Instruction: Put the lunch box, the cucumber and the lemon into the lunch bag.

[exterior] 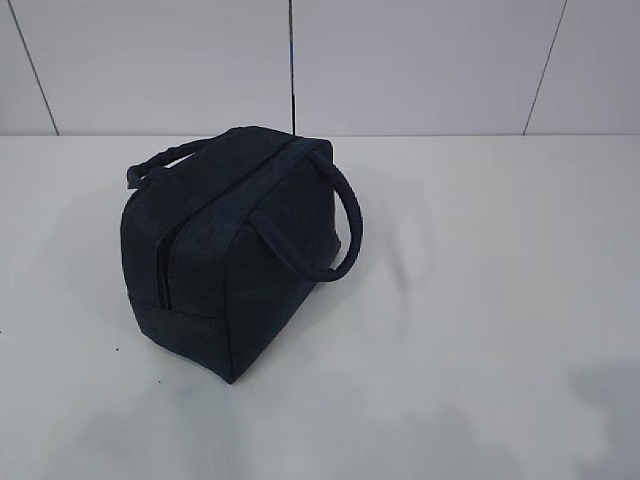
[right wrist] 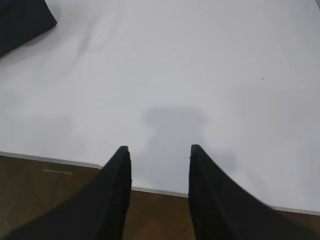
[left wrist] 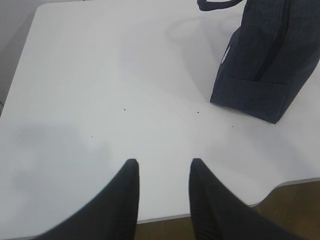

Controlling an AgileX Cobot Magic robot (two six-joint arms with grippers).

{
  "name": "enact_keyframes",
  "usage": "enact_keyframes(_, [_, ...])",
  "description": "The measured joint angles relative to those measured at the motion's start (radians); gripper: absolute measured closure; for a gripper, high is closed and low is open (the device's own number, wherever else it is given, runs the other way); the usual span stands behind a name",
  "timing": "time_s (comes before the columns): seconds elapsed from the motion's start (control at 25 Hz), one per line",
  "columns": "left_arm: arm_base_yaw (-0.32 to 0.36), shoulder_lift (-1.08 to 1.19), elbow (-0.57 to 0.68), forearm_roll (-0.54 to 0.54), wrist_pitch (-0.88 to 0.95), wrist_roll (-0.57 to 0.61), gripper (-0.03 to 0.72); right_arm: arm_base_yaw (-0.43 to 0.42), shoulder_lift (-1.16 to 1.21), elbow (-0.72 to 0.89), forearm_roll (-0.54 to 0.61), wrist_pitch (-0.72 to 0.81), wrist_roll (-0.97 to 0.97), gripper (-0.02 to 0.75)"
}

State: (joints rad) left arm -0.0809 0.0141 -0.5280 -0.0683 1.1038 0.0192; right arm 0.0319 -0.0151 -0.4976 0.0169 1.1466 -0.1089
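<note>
One obstacle on a bare desk — the lunch bag

The lunch bag (exterior: pixel 235 250) stands zipped left of centre on the white desk (exterior: pixel 480 300); its loop handles (exterior: pixel 340 215) flop out to the sides. Desk surface lies bare on every side of it — widest to the right and toward the near edge.

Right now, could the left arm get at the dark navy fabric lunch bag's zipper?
Probably yes. The left tool is open and empty near the table edge, and only bare white table lies between it and the dark navy fabric lunch bag, whose zipper looks closed.
</note>
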Motion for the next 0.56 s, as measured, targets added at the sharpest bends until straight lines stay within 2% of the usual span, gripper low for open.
enact_keyframes(0.56, [0.0,0.0,0.0,0.0,0.0,0.0,0.444,0.0,0.0,0.0,0.0,0.0,0.0,0.425])
